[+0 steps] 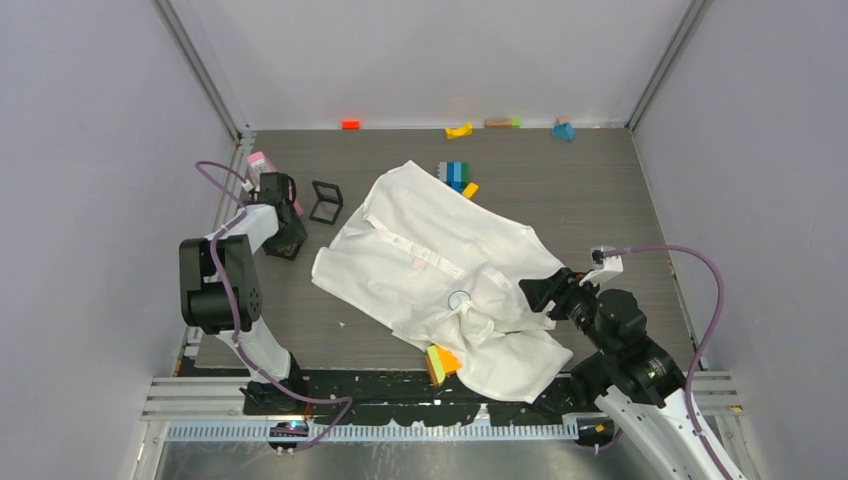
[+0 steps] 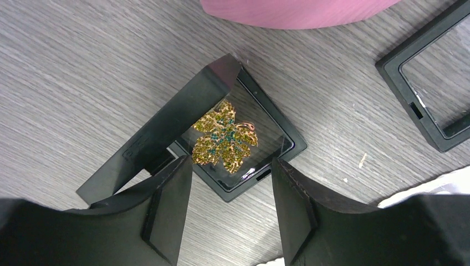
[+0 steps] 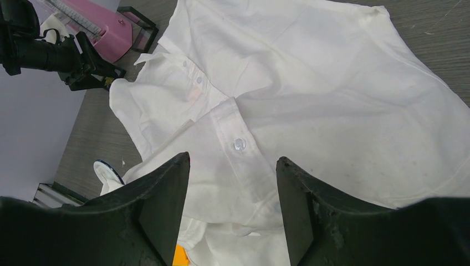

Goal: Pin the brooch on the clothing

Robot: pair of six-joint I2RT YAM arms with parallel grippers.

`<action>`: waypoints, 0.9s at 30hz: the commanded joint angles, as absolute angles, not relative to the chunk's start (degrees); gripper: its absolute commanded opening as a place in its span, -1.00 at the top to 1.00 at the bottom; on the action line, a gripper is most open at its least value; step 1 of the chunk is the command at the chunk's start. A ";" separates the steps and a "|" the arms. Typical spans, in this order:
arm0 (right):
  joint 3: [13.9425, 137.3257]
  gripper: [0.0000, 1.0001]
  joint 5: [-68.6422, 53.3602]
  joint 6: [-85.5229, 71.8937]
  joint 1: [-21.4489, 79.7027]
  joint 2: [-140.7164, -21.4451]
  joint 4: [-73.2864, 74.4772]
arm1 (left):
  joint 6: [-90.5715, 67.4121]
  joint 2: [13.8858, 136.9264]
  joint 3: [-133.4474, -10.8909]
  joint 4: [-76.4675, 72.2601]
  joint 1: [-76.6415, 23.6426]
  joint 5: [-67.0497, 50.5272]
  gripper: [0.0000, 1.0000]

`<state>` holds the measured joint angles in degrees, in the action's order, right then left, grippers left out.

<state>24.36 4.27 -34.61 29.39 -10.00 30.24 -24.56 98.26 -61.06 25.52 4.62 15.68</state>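
A gold leaf-shaped brooch (image 2: 224,138) with teal stones lies in an open black box (image 2: 277,149), whose lid (image 2: 166,130) is tipped up to the left. My left gripper (image 2: 231,166) hovers open just over the box's near corner, holding nothing, at the table's left (image 1: 285,235). The clothing, a white shirt (image 1: 440,250), lies spread mid-table. My right gripper (image 3: 233,159) is open above its button row (image 3: 239,144), at the shirt's right edge (image 1: 535,290). A small round disc with a dark-blue rim (image 1: 459,299) rests on the shirt.
An empty black frame box (image 1: 326,202) stands right of the left gripper (image 2: 438,83). A pink object (image 2: 294,11) lies just behind. Coloured blocks sit along the back wall (image 1: 459,131), at the shirt's far edge (image 1: 455,173), and under its near hem (image 1: 440,362).
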 commanded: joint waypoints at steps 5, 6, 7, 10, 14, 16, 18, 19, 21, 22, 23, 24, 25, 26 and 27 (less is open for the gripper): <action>25.22 -0.29 5.34 -34.54 29.22 -9.40 29.38 | -23.17 99.55 -62.00 22.22 5.10 15.16 -0.12; 25.22 -0.29 5.35 -34.54 29.19 -9.40 29.36 | -23.20 99.64 -61.97 22.11 5.15 14.90 -0.12; 25.22 -0.29 5.36 -34.54 29.19 -9.36 29.36 | -23.20 99.88 -62.03 22.06 5.18 14.71 -0.12; 25.22 -0.29 5.28 -34.54 29.22 -9.33 29.38 | -22.96 100.66 -62.29 22.15 5.16 14.49 -0.02; 25.22 -0.29 5.41 -34.48 29.25 -9.23 29.36 | -23.07 100.42 -62.08 22.27 5.11 13.88 0.12; 25.22 -0.29 5.54 -34.51 29.23 -9.23 29.39 | -23.11 99.79 -61.74 22.31 5.17 13.85 0.17; 25.22 -0.28 5.59 -34.46 29.25 -9.18 29.39 | -23.12 98.98 -61.40 22.24 5.18 13.88 0.21; 25.22 -0.28 5.65 -34.46 29.22 -9.22 29.41 | -23.05 98.60 -61.23 22.12 5.18 14.01 0.24; 25.22 -0.29 5.65 -34.45 29.26 -9.25 29.44 | -22.88 97.89 -60.93 21.93 5.14 14.19 0.30; 25.22 -0.29 5.70 -34.45 29.22 -9.24 29.44 | -22.79 97.45 -60.82 21.97 5.18 14.30 0.32; 25.22 -0.29 5.66 -34.45 29.26 -9.23 29.42 | -22.77 97.15 -60.75 22.05 5.18 14.44 0.32; 25.22 -0.29 5.70 -34.45 29.18 -9.23 29.39 | -22.76 96.83 -60.62 22.21 5.14 14.64 0.33; 25.22 -0.29 5.71 -34.50 29.18 -9.23 29.41 | -22.69 96.58 -60.57 22.12 5.10 14.85 0.33; 25.22 -0.29 5.71 -34.52 29.14 -9.18 29.38 | -22.61 96.45 -60.56 22.15 5.16 15.12 0.29; 25.29 -0.29 5.71 -34.47 29.16 -9.16 29.36 | -22.52 96.46 -60.62 22.16 5.13 15.46 0.24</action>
<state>24.36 4.51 -34.59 29.39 -10.00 30.52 -23.40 99.24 -61.01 22.94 4.69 13.91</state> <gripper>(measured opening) 0.643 0.348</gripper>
